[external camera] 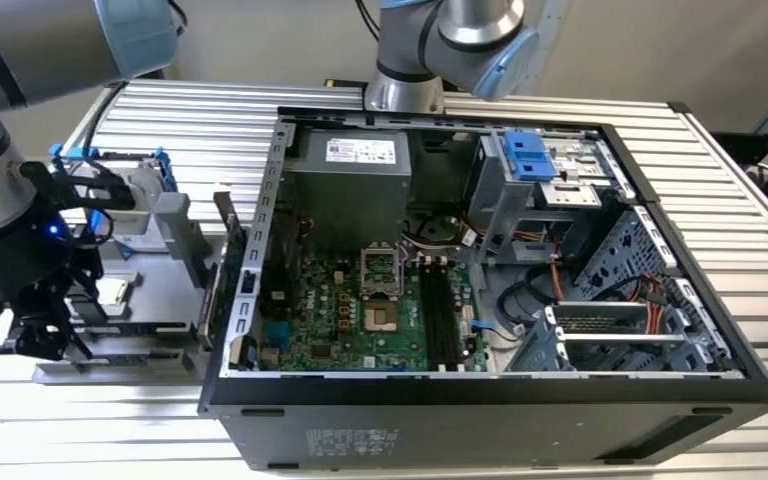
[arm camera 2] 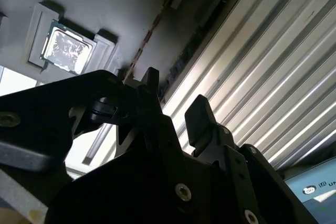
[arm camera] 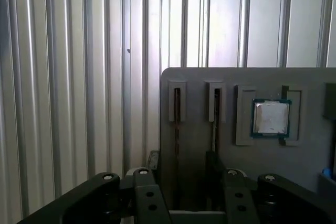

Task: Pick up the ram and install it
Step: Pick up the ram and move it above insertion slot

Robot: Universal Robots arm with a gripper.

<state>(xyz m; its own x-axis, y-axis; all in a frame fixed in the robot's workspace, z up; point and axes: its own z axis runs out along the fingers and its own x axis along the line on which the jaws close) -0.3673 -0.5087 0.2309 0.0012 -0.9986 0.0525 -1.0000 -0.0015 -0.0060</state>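
- Presently the gripper [external camera: 35, 338] hangs low over a grey tray [external camera: 107, 372] at the exterior view's left. The tray lies on the slatted bench [external camera: 744, 230], just beside the open case [external camera: 491, 425].
- Its fingers stand parted and hold nothing. In the second wrist view, bright bench slats show through the gap between the two black fingertips [arm camera 2: 200, 109].
- The ram [arm camera: 177, 109] stands edge-on in a narrow slot of the tray, near the tray's corner. The first wrist view shows it as a thin dark strip.
- That slot runs in toward the gap between the fingers. They seem not to touch the ram, though the gripper's body hides the slot's near end.
- A second thin strip [arm camera: 216, 116] sits in the next slot, parallel to the ram and just beside it.
- A square silver chip [arm camera: 271, 118] lies flat in its own recess on the far side of the second strip, apart from both.
- In the second wrist view the same chip shows on the tray beyond the fingers, with one strip's edge running as a brownish line towards the nearer finger.
- Inside the case a green motherboard [external camera: 344, 300] lies flat on the bottom. Its long black slots [external camera: 440, 312] run side by side towards the case wall nearest the exterior camera.
- The ram is in the tray, outside the case and well apart from those slots, so it is not yet installed.
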